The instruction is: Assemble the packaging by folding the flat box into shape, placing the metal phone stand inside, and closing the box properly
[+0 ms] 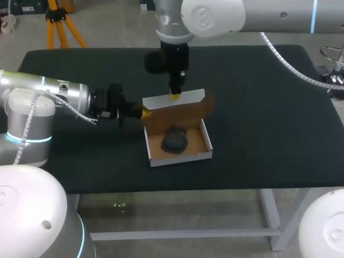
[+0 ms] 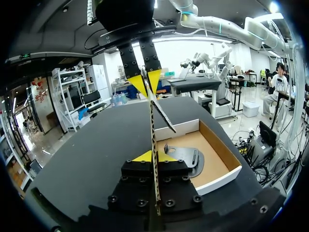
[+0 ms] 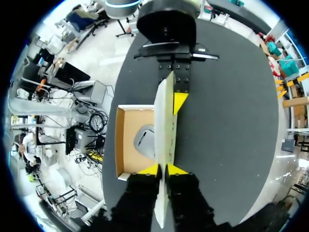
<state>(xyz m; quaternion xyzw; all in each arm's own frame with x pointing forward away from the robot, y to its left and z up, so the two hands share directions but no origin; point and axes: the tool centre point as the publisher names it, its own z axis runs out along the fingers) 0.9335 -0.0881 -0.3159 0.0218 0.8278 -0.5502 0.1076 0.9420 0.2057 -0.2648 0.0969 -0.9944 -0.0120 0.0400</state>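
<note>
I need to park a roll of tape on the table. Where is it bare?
The table is bare right of the box, out to its right edge, and along the front strip before the box. Crowded: the upright lid, pinched by the left hand and right hand, and inside the box, where the phone stand lies.

The left arm comes in low from the side with its wrist level. The left tool points sideways, its yellow tips pressed on both faces of the upright box lid at the side edge. The right arm reaches over from above, wrist turned straight down. The right tool pinches the lid's top edge, a tip touching each face.
</note>
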